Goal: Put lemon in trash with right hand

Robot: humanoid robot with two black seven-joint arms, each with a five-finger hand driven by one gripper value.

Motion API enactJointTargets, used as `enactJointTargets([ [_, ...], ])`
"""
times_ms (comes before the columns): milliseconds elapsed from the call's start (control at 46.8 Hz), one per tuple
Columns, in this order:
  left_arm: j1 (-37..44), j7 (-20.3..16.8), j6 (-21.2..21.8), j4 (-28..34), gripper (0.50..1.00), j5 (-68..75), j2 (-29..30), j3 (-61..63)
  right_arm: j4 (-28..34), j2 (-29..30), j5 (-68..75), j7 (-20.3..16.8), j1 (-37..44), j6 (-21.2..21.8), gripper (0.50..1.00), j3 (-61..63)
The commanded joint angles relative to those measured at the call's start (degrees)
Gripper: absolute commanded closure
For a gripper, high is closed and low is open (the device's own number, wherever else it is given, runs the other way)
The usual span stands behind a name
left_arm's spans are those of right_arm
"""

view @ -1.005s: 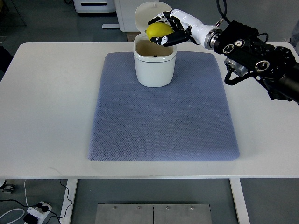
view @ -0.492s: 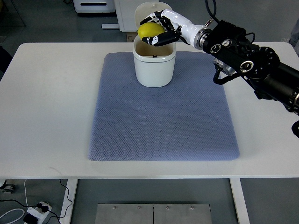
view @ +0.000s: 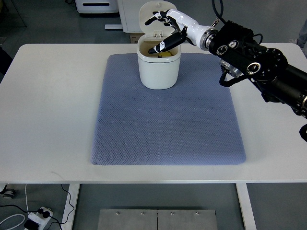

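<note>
Looks like we're at the drop step: our right hand (view: 165, 29) hangs over the trash can (view: 159, 67) at 12 o'clock on the mat (view: 168, 120), fingers spread and empty, lemon (view: 165, 54) inside, so next we'd just pull clear.

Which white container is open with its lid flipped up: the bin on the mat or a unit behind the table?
The bin on the mat: its lid stands upright, the right hand above its mouth. The units show no raised lid.
</note>
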Motion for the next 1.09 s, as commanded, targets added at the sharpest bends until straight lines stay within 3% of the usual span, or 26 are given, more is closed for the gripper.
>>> enactJointTargets([
  [0,0.0,0.0,0.0,0.0,0.500,0.0,0.0,0.0,0.0,0.0,0.0,0.0,0.1,0.1,0.500,0.0],
  [470,0.0,0.0,0.0,0.0,0.500,0.0,0.0,0.0,1.9,-1.7,0.0,1.8,-0.4,0.7,0.500,0.0],
  [791,0.0,0.0,0.0,0.0,0.500,0.0,0.0,0.0,17.1,-13.0,0.0,1.9,-1.3,0.2,0.500,0.3],
  [1069,0.0,0.0,0.0,0.0,0.500,0.0,0.0,0.0,24.5,-23.3,0.2,1.9,-5.7,0.1,0.500,1.5],
])
